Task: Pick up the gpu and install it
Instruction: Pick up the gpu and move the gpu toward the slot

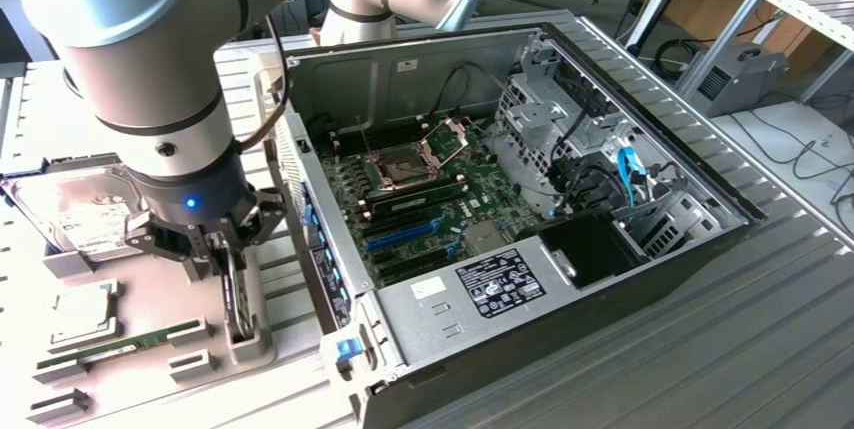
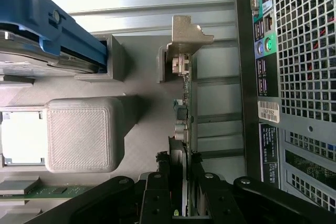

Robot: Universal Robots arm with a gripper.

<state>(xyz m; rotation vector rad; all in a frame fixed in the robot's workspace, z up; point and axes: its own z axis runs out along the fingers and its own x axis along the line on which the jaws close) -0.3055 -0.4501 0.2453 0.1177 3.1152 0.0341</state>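
Note:
The gpu stands on edge in a grey holder on the parts tray, its silver end bracket at the far end from the gripper. My gripper straddles the card, one black finger pressed against each face, shut on it. In the exterior view the gripper points straight down over the thin dark gpu in its holder, just beside the open computer case. The card still rests in the holder.
The grey parts tray also carries a silver hard drive, a processor chip and a long green memory stick. The case's motherboard has blue slots. The case's rear panel runs close alongside the card.

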